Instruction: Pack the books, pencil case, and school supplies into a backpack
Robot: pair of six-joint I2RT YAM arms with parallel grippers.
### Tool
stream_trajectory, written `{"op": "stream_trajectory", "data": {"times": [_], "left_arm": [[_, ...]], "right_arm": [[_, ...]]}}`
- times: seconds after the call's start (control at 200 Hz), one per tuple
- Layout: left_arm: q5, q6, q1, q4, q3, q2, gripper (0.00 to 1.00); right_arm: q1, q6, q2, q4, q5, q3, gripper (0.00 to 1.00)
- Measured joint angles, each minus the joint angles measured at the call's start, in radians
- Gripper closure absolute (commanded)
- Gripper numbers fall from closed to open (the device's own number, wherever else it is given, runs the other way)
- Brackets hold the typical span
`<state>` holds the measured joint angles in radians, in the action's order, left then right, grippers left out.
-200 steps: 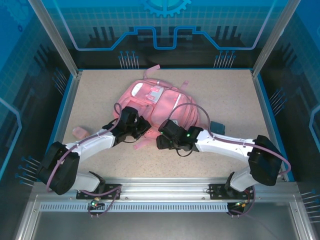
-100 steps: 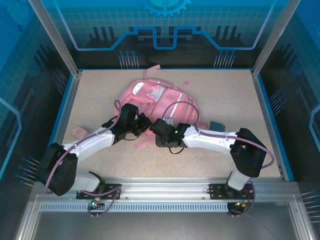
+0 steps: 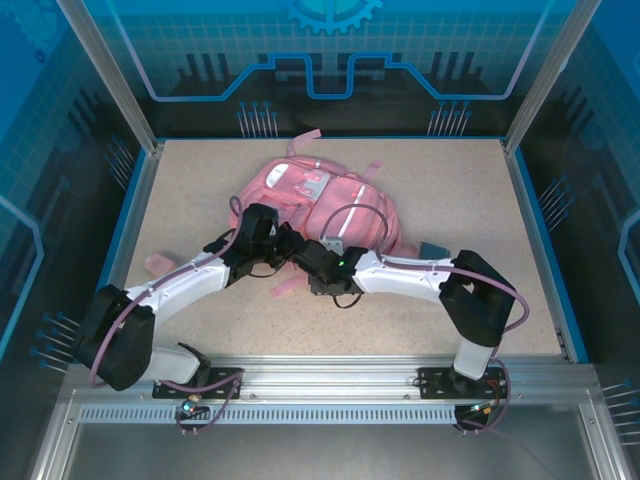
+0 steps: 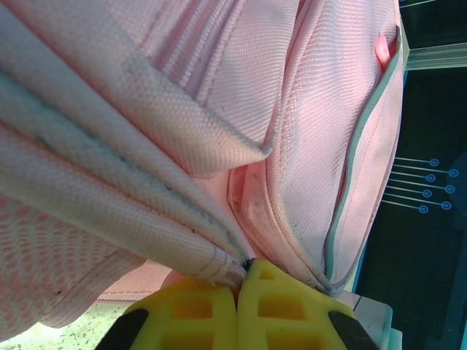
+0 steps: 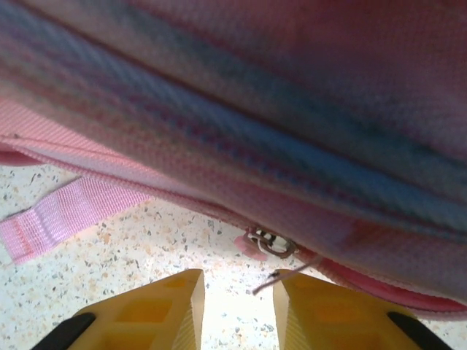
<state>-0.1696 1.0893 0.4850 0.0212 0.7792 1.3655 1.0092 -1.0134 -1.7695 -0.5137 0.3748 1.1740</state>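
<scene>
Lying near the middle of the speckled table (image 3: pixel 460 190), the pink backpack (image 3: pixel 335 195) has its near edge covered by both wrists in the top view, so how the bag's opening stands there is hard to make out.

In the left wrist view, the left gripper (image 4: pixel 238 281) has its yellow fingers pressed together, and a fold of the backpack's fabric is pinched at their tips. The lower parts of the fingers are cut off by the picture's edge. Folds, a grey-edged seam and a patch of mesh crowd the view, and which pocket or panel the pinched fold belongs to cannot be told.

In the right wrist view, the right gripper (image 5: pixel 238 281) is low over the table with its fingers a narrow gap apart and bare table between them; it grips nothing. Just ahead of the tips, a small metal zipper pull (image 5: pixel 271 243) hangs at the backpack's lower seam. A thin thread trails from it toward the right-hand finger, and whether it touches that finger is unclear. The fabric above is badly blurred. A pink strap (image 5: pixel 66 215) lies flat on the table beside the bag, its far end hidden under the backpack.

At the table's right, a small teal piece (image 3: pixel 435 248) is partly hidden behind the right arm. At the left, a small pink object (image 3: pixel 158 264) peeks out beside the left arm, too small to identify.
</scene>
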Motion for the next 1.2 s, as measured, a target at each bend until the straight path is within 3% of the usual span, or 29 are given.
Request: {"op": "stream_trajectory", "data": {"times": [0.115,0.36,0.71,0.815,1.061,1.196], "left_arm": [[-0.002,0.0,0.0,0.0,0.0,0.003,1.0],[-0.003,0.0,0.0,0.0,0.0,0.003,1.0],[-0.003,-0.016,0.0,0.0,0.0,0.003,1.0],[-0.003,-0.018,0.0,0.0,0.0,0.003,1.0],[-0.003,-0.019,0.0,0.0,0.0,0.003,0.99],[-0.003,-0.019,0.0,0.0,0.0,0.003,1.0]], "right_arm": [[0.001,-0.014,-0.016,-0.001,0.038,0.014,0.63],[0.001,-0.034,-0.052,-0.003,0.108,0.037,0.69],[0.005,-0.056,-0.085,-0.042,0.152,0.058,0.88],[0.006,-0.064,-0.085,-0.055,0.158,0.059,0.9],[0.006,-0.056,-0.085,-0.056,0.149,0.055,0.65],[0.01,-0.029,-0.085,-0.024,0.129,0.05,0.62]]}}
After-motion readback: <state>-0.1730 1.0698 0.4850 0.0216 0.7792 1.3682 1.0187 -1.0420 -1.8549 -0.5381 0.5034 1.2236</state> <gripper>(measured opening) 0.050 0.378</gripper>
